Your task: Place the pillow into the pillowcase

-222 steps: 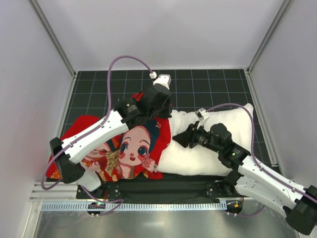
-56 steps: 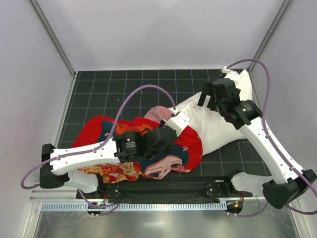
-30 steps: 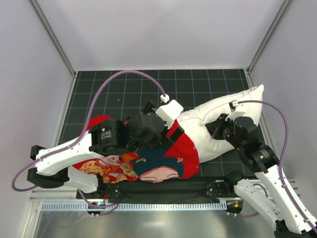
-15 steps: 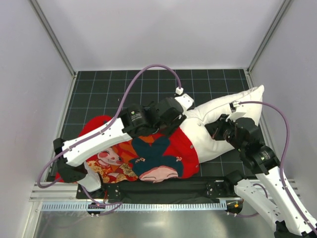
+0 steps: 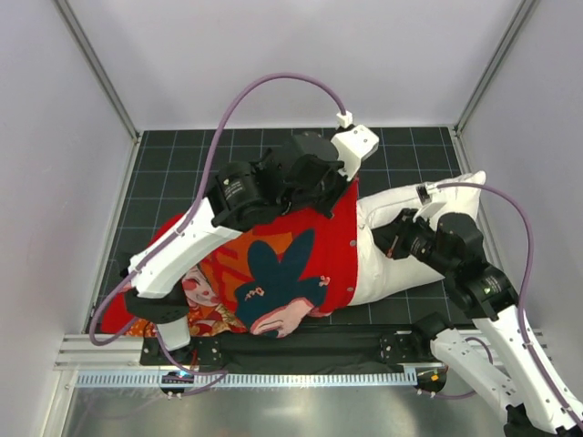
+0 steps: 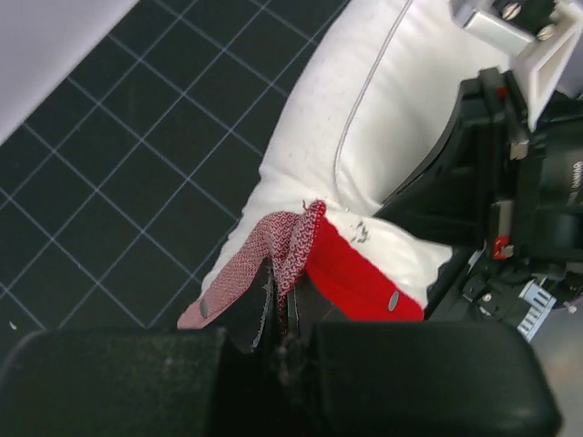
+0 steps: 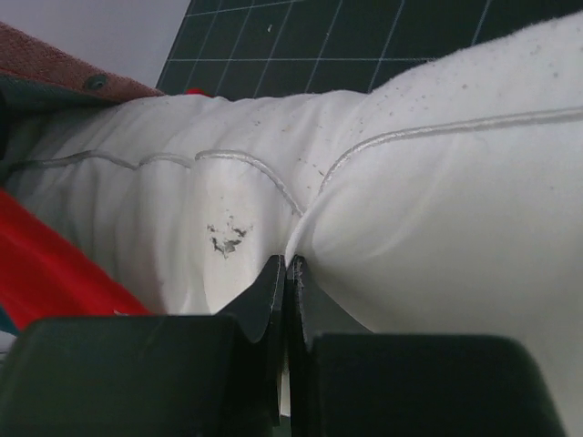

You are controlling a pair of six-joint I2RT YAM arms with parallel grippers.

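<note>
half of the pillow (image 5: 383, 273), by my guess, sits inside the pillowcase (image 5: 305, 246), its bare end poking out to the right on the mat (image 5: 182, 155). the left gripper (image 6: 282, 289) is clamped on the pillowcase hem, the right gripper (image 7: 287, 273) pinched on a pillow fold; the bare end has yet to go in.

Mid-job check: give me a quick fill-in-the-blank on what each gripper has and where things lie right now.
1. In the top view, the pillow's bare end lies to the ___ of the pillowcase.
2. The left gripper is shut on the ___.
3. The right gripper is shut on the ___.
4. Both lie on a black mat marked with a ___.

Missing words: right; pillowcase; pillow; grid.
</note>
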